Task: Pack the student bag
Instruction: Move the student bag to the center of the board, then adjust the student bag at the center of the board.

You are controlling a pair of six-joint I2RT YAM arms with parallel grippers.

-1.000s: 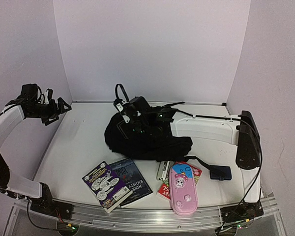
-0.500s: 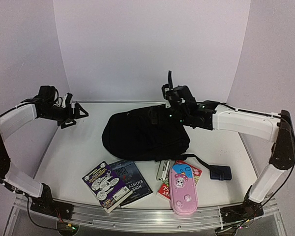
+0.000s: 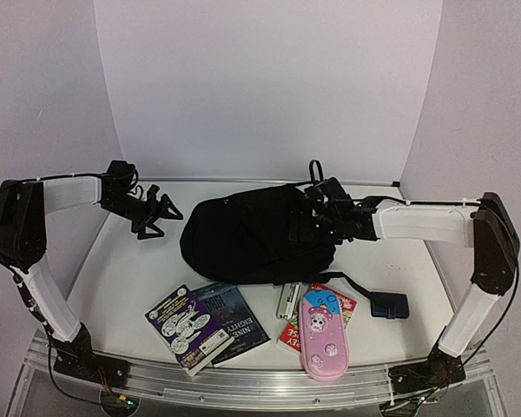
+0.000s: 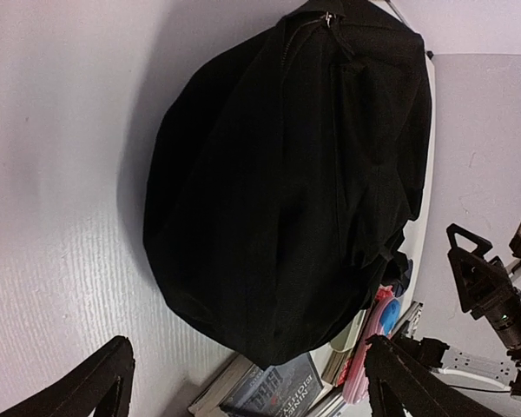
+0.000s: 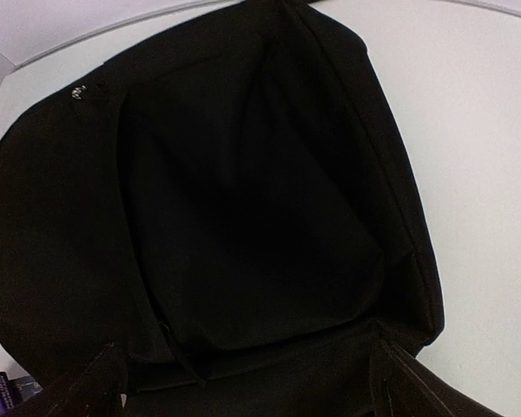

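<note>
The student bag (image 3: 243, 243) lies on its side at the middle of the bench (image 3: 130, 278). The left claw (image 3: 161, 217) hovers just left of the bag, fingers apart, holding nothing. The right claw (image 3: 313, 217) sits over the bag's right end, fingers spread wide. Whether it touches the fabric cannot be told.

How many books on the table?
3. A purple book at the front left, a dark book partly under its right side, a red book mostly under the pink pencil case. Others may be hidden under the backpack.
</note>
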